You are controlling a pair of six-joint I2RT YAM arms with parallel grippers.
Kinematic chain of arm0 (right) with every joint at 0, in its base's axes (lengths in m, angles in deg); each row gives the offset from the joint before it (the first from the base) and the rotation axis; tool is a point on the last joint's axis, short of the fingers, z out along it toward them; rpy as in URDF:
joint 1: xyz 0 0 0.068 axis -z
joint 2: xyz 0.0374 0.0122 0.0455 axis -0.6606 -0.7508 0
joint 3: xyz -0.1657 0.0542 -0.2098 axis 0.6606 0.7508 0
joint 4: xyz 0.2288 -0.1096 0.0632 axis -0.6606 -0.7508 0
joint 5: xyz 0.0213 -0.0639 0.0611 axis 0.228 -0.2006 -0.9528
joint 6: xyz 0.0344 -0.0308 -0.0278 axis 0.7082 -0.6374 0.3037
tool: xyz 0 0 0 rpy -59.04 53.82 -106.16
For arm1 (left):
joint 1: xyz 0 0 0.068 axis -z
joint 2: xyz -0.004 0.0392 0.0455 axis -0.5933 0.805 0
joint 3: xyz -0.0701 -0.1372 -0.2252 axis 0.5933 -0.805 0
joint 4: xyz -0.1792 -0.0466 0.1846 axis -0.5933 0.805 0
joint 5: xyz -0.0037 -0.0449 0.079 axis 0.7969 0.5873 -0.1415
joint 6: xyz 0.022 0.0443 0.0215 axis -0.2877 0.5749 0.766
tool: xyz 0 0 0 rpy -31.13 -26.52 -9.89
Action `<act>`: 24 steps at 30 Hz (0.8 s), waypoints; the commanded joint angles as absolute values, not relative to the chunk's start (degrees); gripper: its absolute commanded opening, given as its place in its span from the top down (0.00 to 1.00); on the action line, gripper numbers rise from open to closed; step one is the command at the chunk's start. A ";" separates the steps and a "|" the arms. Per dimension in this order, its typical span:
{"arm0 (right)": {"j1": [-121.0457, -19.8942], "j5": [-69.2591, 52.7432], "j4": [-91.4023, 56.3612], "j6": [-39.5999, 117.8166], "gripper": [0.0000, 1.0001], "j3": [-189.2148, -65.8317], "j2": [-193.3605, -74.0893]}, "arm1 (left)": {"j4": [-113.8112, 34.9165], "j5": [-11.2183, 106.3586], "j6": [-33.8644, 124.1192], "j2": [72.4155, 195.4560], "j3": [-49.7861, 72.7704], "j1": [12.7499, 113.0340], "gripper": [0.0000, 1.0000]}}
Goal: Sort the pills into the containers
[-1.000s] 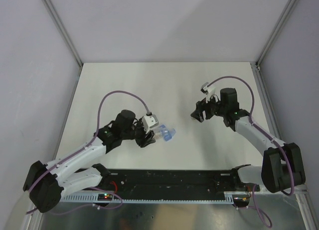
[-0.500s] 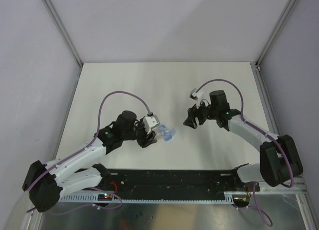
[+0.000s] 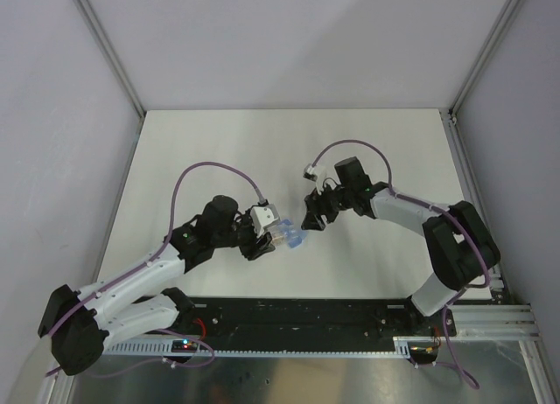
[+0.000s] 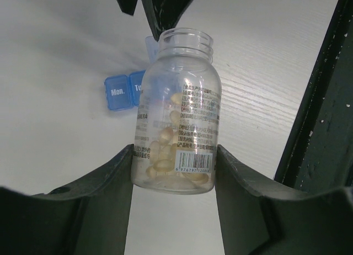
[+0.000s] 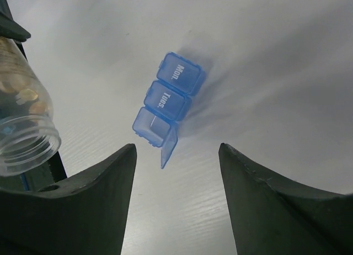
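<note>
My left gripper (image 3: 262, 239) (image 4: 175, 155) is shut on the base of a clear uncapped bottle (image 4: 177, 89) (image 3: 277, 234), tilted with its mouth toward the containers. Pale tan pills (image 4: 165, 150) (image 5: 21, 95) lie inside it. The containers (image 5: 168, 106) (image 4: 118, 92) (image 3: 295, 239), a blue strip of three joined boxes marked "Mon." and "Tues.", rest on the table; the third box has its lid open. My right gripper (image 3: 311, 215) (image 5: 176, 150) hangs open just above and to the right of the strip, with nothing between its fingers. The bottle's mouth (image 5: 27, 147) shows at the left of the right wrist view.
A black rail (image 3: 306, 312) (image 4: 320, 100) runs along the near edge of the white table (image 3: 262, 150). Grey walls and metal posts (image 3: 105, 45) close in the back and sides. Purple cables loop over both arms.
My right arm has swung left and down toward the blue strip and the bottle's mouth, its jaws narrowing slightly. The left arm and bottle have barely moved.
</note>
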State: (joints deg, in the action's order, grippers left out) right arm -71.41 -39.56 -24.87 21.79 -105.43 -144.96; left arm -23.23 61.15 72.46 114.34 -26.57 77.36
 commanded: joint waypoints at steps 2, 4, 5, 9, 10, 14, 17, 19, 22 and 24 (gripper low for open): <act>-73.76 -40.22 -25.21 22.86 0.35 -108.02 -148.44 | -25.32 61.99 74.19 112.96 -26.69 77.03 1.00; -74.25 -39.76 -25.22 22.93 0.37 -108.07 -149.45 | -25.37 61.81 74.26 112.94 -26.67 77.07 1.00; -74.50 -39.53 -25.25 23.00 0.38 -108.15 -149.92 | -25.38 61.77 74.23 112.98 -26.67 77.03 1.00; -74.80 -39.36 -25.33 23.47 0.46 -108.78 -150.89 | -25.39 61.66 74.36 113.03 -26.77 77.04 1.00; -74.81 -39.33 -25.30 23.66 0.49 -108.90 -150.99 | -25.35 61.60 74.37 113.03 -26.76 77.06 1.00; -74.82 -38.84 -25.39 24.10 0.60 -109.19 -151.42 | -25.34 61.47 74.46 113.02 -26.79 77.06 1.00; -74.80 -38.07 -25.31 24.52 0.68 -109.27 -151.69 | -25.38 61.46 74.44 113.02 -26.76 77.08 1.00; -74.82 -37.38 -25.35 24.86 0.73 -109.34 -151.83 | -25.37 61.39 74.52 113.13 -26.75 77.04 1.00; -74.82 -36.40 -25.44 25.34 0.80 -109.37 -151.98 | -25.32 61.30 74.59 113.13 -26.77 77.05 1.00; -74.78 -35.91 -25.67 25.48 0.84 -109.39 -151.81 | -25.37 61.13 74.56 113.23 -26.76 77.03 1.00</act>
